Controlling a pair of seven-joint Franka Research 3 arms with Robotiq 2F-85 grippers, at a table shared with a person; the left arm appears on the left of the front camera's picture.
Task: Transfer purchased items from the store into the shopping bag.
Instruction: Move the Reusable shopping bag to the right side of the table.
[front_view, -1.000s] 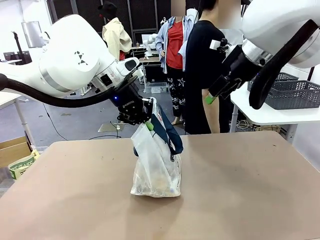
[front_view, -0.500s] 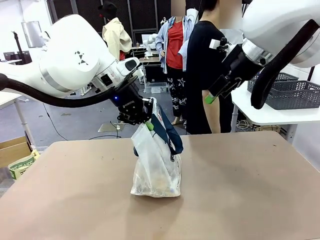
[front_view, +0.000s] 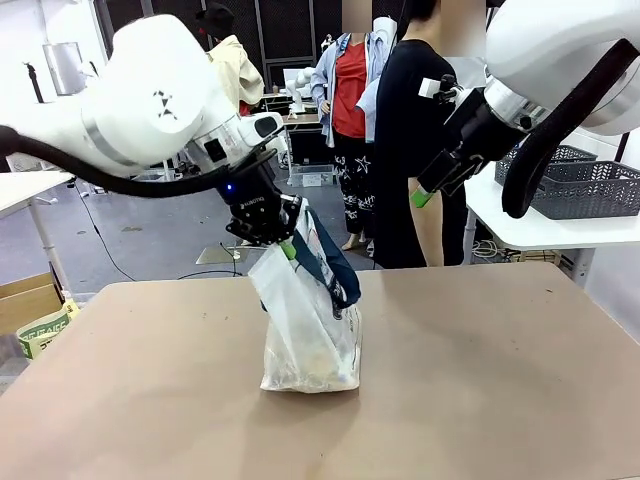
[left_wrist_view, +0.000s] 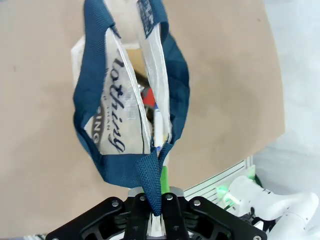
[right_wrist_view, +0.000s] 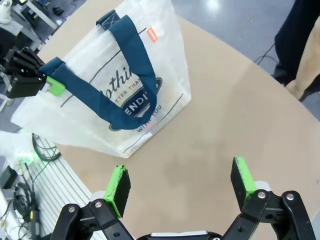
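Leftward tugs the left gripper (front_view: 288, 243), clamped on a blue strap (left_wrist_view: 151, 181), tilting the shopping bag (front_view: 310, 335) mid-table; right gripper (right_wrist_view: 181, 188) hangs wide open, empty, above its far right.

From the fixed front camera we looked level across the desk (front_view: 480, 380) toward the person (front_view: 405, 150) at its far side. Our left wrist camera stared straight down, close above the shopping bag (left_wrist_view: 125, 125); our right wrist camera looked down from higher. All three views shared that bag.
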